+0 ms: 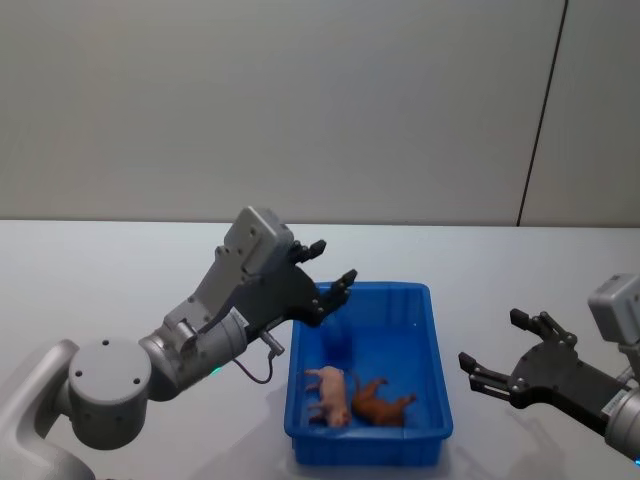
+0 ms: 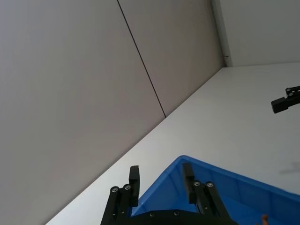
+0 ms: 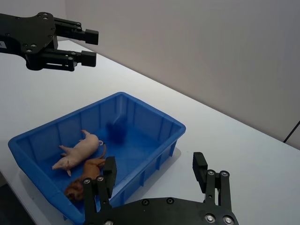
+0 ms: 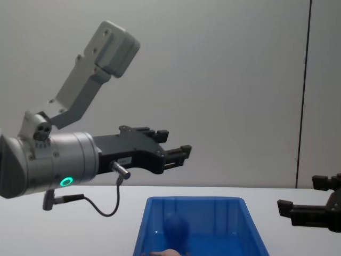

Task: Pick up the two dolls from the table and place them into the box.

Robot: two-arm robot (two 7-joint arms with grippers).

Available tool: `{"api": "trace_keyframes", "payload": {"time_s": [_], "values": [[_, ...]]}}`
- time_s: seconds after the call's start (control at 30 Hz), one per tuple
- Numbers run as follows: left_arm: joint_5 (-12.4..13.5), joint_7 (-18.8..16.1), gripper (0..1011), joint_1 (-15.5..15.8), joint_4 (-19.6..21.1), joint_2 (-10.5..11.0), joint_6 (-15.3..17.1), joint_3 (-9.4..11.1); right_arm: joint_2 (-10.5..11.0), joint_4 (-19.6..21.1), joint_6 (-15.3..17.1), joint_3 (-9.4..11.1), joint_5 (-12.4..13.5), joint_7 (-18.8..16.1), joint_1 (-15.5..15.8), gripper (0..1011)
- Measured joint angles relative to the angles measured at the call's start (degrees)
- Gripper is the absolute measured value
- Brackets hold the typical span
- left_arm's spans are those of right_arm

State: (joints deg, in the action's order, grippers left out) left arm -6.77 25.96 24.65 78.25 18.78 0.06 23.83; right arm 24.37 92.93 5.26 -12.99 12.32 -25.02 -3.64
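The blue box point(image 1: 437, 350) stands on the white table point(image 1: 100, 270) in front of me. Two dolls lie on its floor at the near end: a peach one point(image 1: 331, 394) and, touching it, a brown-orange one point(image 1: 380, 405). The right wrist view shows the peach doll point(image 3: 79, 152) and brown doll point(image 3: 86, 176) side by side inside the box point(image 3: 150, 110). My left gripper point(image 1: 334, 262) hovers open and empty above the box's far left corner. To the right of the box, my right gripper point(image 1: 492, 340) hangs open and empty over the table.
A plain grey wall point(image 1: 300, 100) with one dark vertical seam point(image 1: 540, 110) rises behind the table's far edge. Bare tabletop lies on either side of the box. A black cable point(image 1: 262, 368) loops under my left wrist near the box's left rim.
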Motion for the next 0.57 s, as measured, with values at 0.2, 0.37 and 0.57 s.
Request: {"api": "trace_keyframes", "payload": {"time_s": [0.2, 0.37, 0.57], "values": [[0.01, -0.10, 701, -0.35, 1.45, 0.13, -0.48, 0.19, 0.00, 0.00, 0.00, 0.00, 0.00, 0.00, 0.00, 1000], [-0.43, -1.34, 894, -1.93, 4.01, 1.43, -0.90, -0.06, 0.00, 0.00, 0.00, 0.00, 0.00, 0.00, 0.00, 1000], [-1.16, -3.15, 1001, -3.95, 7.04, 3.17, -1.35, -0.56, 0.00, 0.00, 0.00, 0.00, 0.00, 0.00, 0.00, 1000]]}}
